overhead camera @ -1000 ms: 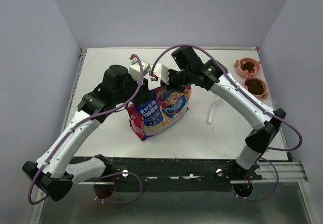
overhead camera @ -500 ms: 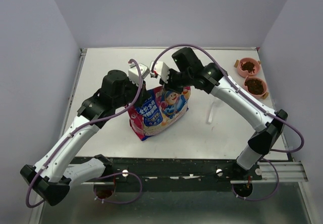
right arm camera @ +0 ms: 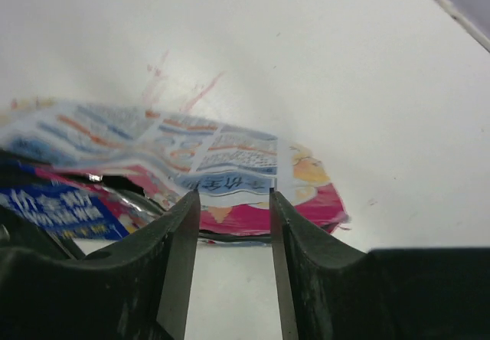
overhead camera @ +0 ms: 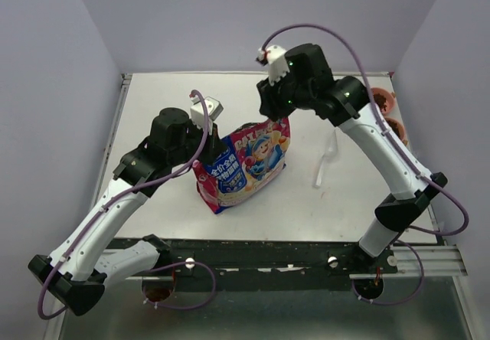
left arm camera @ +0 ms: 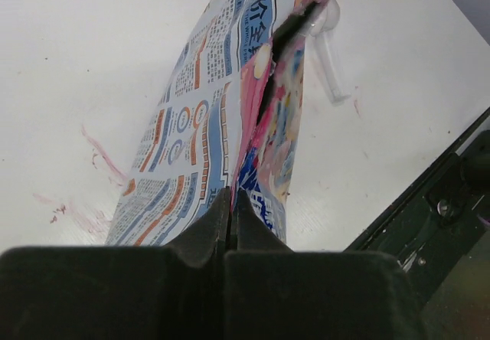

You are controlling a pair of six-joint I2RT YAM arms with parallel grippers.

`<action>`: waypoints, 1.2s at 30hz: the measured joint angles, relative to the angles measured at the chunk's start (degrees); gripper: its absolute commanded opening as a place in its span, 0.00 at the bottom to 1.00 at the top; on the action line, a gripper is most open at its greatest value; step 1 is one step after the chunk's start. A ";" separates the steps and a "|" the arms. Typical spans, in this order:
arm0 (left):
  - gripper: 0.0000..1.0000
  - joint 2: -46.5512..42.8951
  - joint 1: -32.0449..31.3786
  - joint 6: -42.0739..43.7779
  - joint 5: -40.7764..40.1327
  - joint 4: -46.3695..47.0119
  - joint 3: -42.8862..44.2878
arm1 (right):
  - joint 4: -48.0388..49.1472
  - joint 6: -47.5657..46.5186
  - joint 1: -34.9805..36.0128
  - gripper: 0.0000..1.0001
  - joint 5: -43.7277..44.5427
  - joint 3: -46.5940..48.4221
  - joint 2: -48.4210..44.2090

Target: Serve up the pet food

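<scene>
The pink-and-blue printed bag (overhead camera: 246, 164) stands at the table's middle. My left gripper (overhead camera: 211, 139) is shut on its upper left edge; in the left wrist view the fingertips (left arm camera: 230, 202) pinch the bag's rim (left arm camera: 207, 125), and the mouth is a narrow slit. My right gripper (overhead camera: 268, 116) is open and empty just above the bag's far top edge; in the right wrist view (right arm camera: 233, 198) the bag's rim (right arm camera: 230, 173) lies below the spread fingers. No kibble shows in the bag's mouth. The clear scoop (overhead camera: 325, 160) lies on the table right of the bag.
Two pink bowls (overhead camera: 383, 97) (overhead camera: 395, 128) sit at the far right, mostly hidden behind my right arm. The scoop also shows in the left wrist view (left arm camera: 329, 57). Pink smears mark the table (left arm camera: 99, 164). Walls close the sides and back.
My right gripper has let go of the bag's top and risen up and back. My left gripper has shut on the bag, whose top now stands taller.
</scene>
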 measured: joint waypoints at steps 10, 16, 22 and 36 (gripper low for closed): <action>0.00 0.52 0.00 -3.26 0.07 -2.45 1.42 | -5.99 47.08 -2.54 0.99 10.58 7.06 -5.33; 0.00 0.15 -0.74 -4.98 0.22 -2.47 1.14 | -7.96 64.92 -2.47 1.00 9.31 -1.86 -6.34; 0.00 -0.85 -2.89 -5.81 0.20 -2.34 0.31 | -12.81 73.64 -2.47 1.00 10.21 -1.09 -4.90; 0.00 -1.49 -7.54 -4.70 -2.23 -3.61 0.46 | -20.00 73.33 -2.47 0.39 15.39 9.73 5.42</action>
